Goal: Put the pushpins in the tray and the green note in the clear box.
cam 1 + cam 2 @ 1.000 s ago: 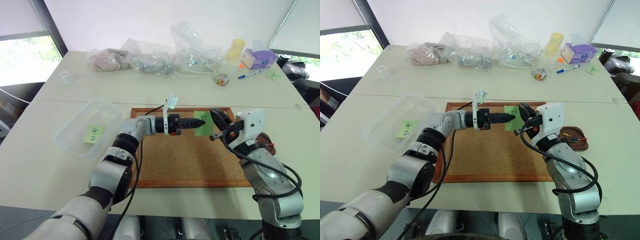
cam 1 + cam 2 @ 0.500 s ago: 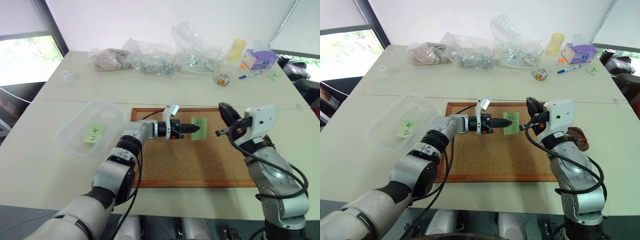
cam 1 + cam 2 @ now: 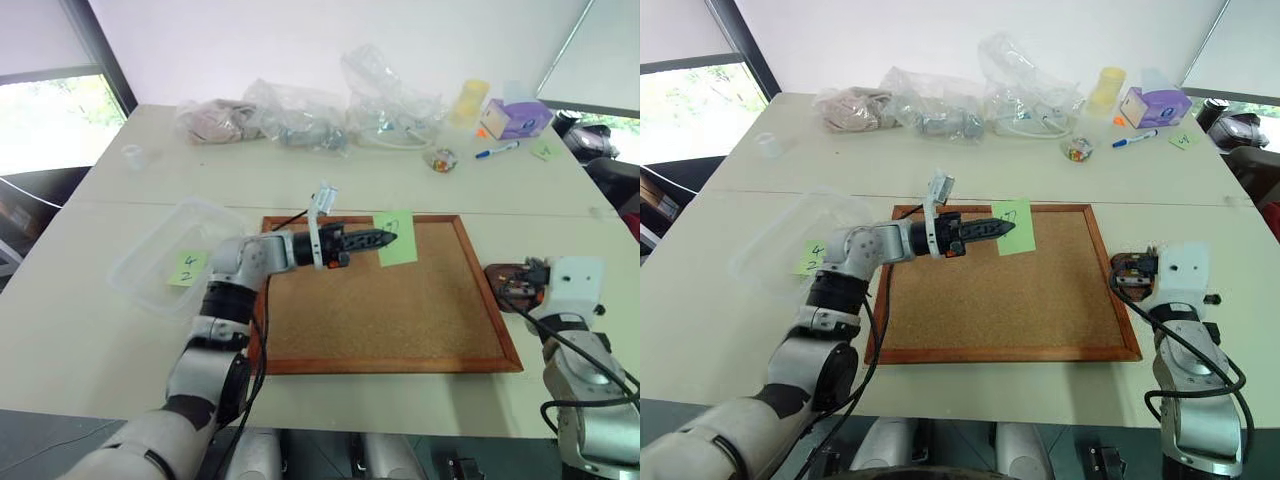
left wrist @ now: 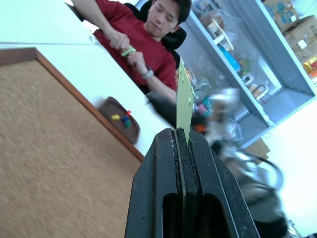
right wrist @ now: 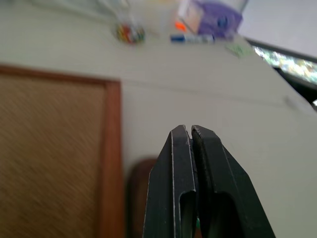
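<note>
My left gripper point(image 3: 388, 238) points to the right over the corkboard and is shut on the left edge of the green note point(image 3: 399, 239), which hangs clear of the cork. In the left wrist view the green note point(image 4: 183, 99) stands edge-on out of the shut fingers. The dark brown tray point(image 4: 113, 108) lies just past the board's right frame with yellow, red and green pushpins point(image 4: 122, 119) in it. My right gripper point(image 3: 518, 284) is shut and hovers over the tray point(image 3: 497, 271); I cannot tell if a pin sits between its fingers. The clear box point(image 3: 150, 252) stands left of the board.
The wood-framed corkboard point(image 3: 390, 310) fills the table's middle. A green note marked "4 2" point(image 3: 188, 268) lies in the clear box. Clear bags point(image 3: 300, 115), a yellow bottle, a purple box point(image 3: 517, 118) and a marker line the far edge. A person in red point(image 4: 143, 44) sits beyond the right side.
My right gripper swung from beside the note to the right and down, over the tray. My left gripper, still pinching the note, drew it slightly left and up off the board.
</note>
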Controlling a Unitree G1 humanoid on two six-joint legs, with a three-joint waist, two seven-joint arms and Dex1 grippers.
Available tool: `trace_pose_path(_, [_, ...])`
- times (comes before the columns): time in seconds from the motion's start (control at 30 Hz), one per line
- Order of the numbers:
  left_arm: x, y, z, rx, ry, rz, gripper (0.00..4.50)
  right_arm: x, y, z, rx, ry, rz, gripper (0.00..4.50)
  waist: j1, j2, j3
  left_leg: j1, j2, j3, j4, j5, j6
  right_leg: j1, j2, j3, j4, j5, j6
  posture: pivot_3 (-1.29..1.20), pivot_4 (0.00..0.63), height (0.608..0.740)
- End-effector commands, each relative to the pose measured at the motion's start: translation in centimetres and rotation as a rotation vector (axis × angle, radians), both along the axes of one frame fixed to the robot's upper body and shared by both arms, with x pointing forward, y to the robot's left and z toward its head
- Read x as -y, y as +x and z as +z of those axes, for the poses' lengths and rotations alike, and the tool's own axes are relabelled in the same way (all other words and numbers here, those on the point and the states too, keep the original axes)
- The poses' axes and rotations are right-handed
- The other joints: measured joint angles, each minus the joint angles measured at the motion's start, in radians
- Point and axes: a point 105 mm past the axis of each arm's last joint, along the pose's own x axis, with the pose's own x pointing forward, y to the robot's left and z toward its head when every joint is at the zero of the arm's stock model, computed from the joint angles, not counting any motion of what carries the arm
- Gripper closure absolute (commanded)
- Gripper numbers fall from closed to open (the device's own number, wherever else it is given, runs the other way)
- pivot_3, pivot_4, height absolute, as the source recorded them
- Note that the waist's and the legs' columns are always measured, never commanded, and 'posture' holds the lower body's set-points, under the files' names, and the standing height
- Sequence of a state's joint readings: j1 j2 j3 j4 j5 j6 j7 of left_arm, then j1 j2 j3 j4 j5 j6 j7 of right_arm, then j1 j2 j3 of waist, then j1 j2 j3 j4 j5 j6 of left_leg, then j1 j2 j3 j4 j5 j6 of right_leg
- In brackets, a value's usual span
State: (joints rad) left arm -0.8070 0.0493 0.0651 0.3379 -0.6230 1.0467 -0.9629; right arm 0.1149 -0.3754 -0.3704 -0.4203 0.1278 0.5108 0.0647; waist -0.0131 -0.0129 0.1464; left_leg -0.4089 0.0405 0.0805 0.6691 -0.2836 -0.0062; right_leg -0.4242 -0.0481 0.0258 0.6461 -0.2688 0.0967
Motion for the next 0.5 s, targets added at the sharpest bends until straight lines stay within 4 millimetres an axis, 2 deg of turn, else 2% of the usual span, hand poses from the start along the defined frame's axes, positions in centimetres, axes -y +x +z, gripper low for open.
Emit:
trace_pose_path(0.03, [0.0,-0.8,1.3,0.031,-0.032,-0.008,4.46,0.8,0.2,0.6,0.016,-0.042,-0.002,4.50,0.000,0.000,0.000,0.001,0.000,-0.001,0.000,0.000,0.000,0.001,0.001,0.001,0.001,0.000,0.000,0.00,0.150,0.738])
trace_pose_path(0.33, [0.6,-1.7,0.6,0.050,-0.003,-0.023,4.46,1.0,1.3,-0.6,-0.007,0.053,0.018,4.50,-0.001,0.000,0.000,0.002,-0.001,-0.002,0.000,0.000,0.000,0.002,0.002,0.002,0.001,0.000,0.000,0.00,0.150,0.738])
trace_pose_path(0.43, [0.7,-1.6,0.6,0.049,-0.001,-0.021,4.50,1.1,1.5,-0.6,0.000,0.075,0.016,3.60,0.000,0.000,0.000,0.002,-0.001,-0.002,0.000,0.000,0.000,0.002,0.002,0.002,0.001,0.000,0.000,0.00,0.150,0.738])
trace_pose_path(0.5, [0.7,-1.6,0.6,0.051,0.000,-0.020,4.50,1.1,1.6,-0.6,0.007,0.101,0.013,2.66,0.000,0.000,0.000,0.002,-0.001,-0.002,0.000,0.000,0.000,0.002,0.002,0.002,0.001,0.000,0.000,0.00,0.150,0.738])
